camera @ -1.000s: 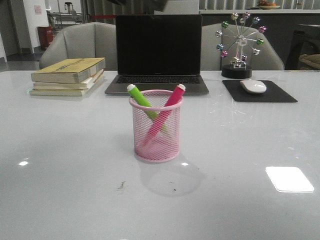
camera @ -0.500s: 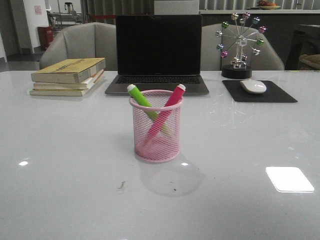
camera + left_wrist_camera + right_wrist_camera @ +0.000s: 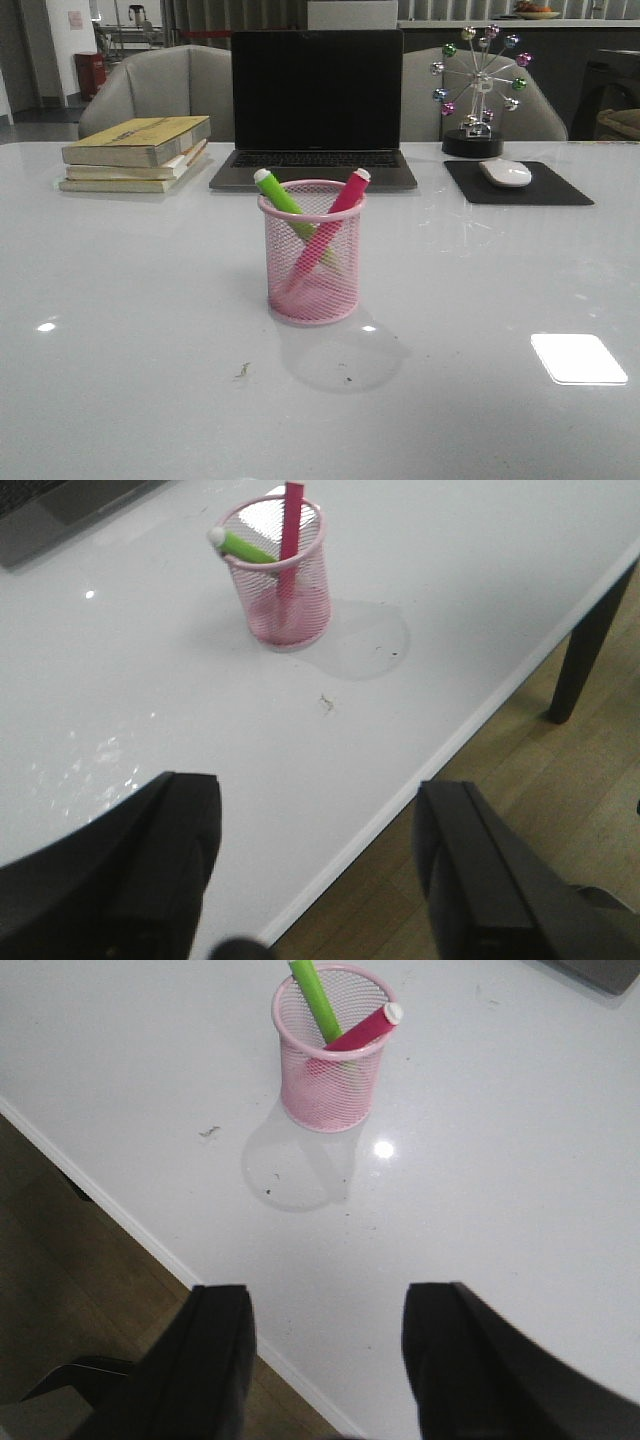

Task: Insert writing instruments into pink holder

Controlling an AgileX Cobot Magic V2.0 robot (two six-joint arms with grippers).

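Two marker pens, the green marker (image 3: 282, 194) and the pink marker (image 3: 340, 206), lean crossed inside the pink holder (image 3: 312, 252), which stands mid-surface on the white surface (image 3: 130, 330). Neither the pens nor the holder has shifted over the last second, so the task looks complete. The left end effector (image 3: 318, 865) and right end effector (image 3: 325, 1355) both hang near the surface's front edge, fingers apart and empty. Behind the holder sit a laptop (image 3: 315, 105), stacked books (image 3: 137, 152), a mouse (image 3: 505, 172) and what seems a small ferris-wheel ornament (image 3: 477, 88); nothing blocks the way.

A pink mesh holder (image 3: 312, 255) held a lime-green marker (image 3: 283, 198) and a magenta marker (image 3: 340, 205), both white-tipped, on a glossy white table (image 3: 130, 330).
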